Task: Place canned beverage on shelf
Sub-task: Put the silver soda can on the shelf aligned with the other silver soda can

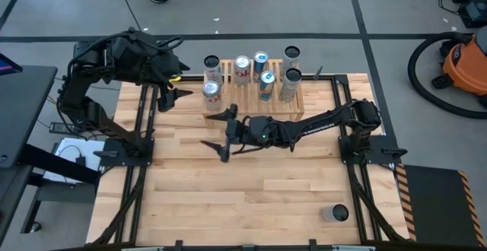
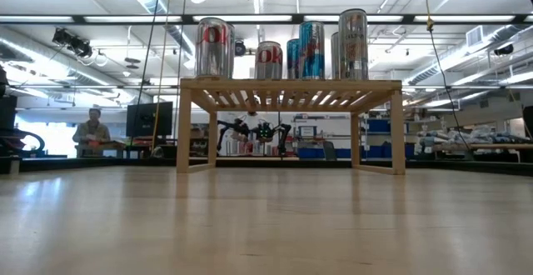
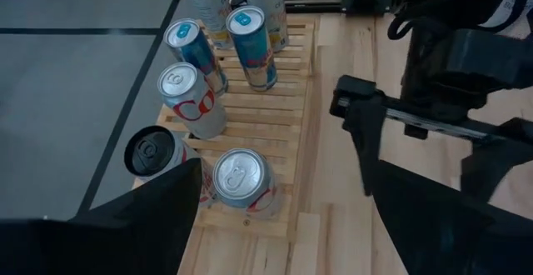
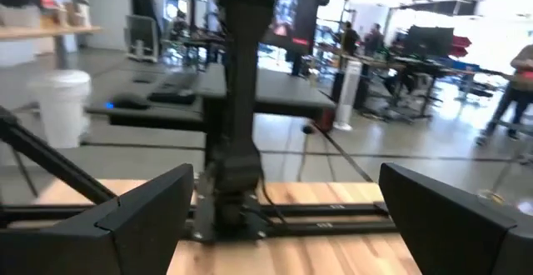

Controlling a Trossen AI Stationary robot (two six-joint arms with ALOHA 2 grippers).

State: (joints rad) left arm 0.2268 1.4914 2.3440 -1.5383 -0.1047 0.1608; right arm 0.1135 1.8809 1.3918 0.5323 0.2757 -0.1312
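Observation:
The light wooden shelf (image 1: 245,103) stands at the table's far middle, and several cans rest upright on its slatted top (image 2: 291,83): red-and-silver ones (image 3: 193,100) and blue ones (image 3: 252,46). One more can (image 1: 335,214) sits on the table near its right front corner. My right gripper (image 1: 223,132) hovers open just in front of the shelf's left end and points toward the table's left; nothing is between its fingers (image 4: 285,175). My left gripper (image 1: 169,84) is raised beside the shelf's left end, tilted down over the cans, open and empty (image 3: 291,171).
Black frame rails (image 1: 144,129) run along both sides of the wooden table. Bare tabletop (image 1: 251,198) lies between the shelf and the near edge. An orange vacuum (image 1: 466,62) stands on the floor beyond the right side. People and desks show in the room behind.

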